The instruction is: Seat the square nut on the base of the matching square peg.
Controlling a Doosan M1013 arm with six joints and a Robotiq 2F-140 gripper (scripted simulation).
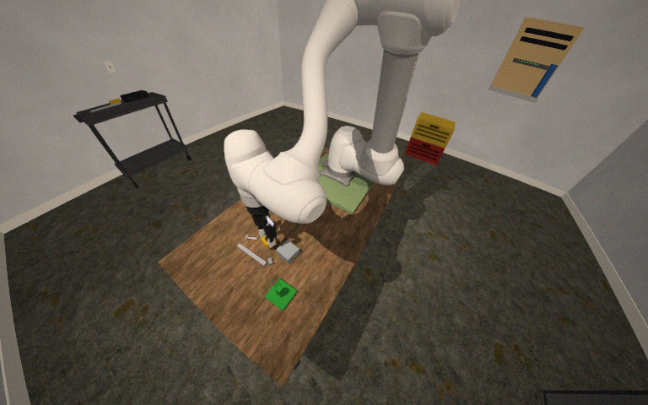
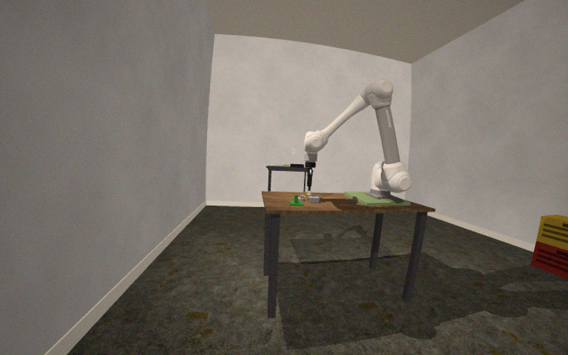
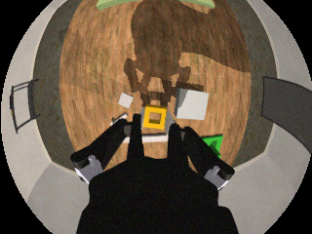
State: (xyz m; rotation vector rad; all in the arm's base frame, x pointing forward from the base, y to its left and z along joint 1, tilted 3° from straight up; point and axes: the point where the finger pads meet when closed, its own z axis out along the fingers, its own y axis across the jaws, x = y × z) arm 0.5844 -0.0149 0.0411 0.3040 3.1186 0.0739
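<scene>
The yellow square nut [image 3: 155,117] sits between my fingertips just above the wooden table, and it also shows in the top view [image 1: 264,240]. My gripper [image 3: 154,115] [image 1: 267,239] is shut on it, pointing straight down at the table top. The green base with the square peg [image 1: 281,292] lies nearer the table's front edge; it shows in the wrist view at the right [image 3: 214,143] and in the exterior view [image 2: 296,200], apart from the gripper.
A grey block [image 1: 288,251] lies right beside the gripper. A long grey bar [image 1: 251,254], a small grey piece [image 1: 270,261] and a small bolt [image 1: 248,237] lie to its left. The arm's green base plate [image 1: 344,191] is at the back.
</scene>
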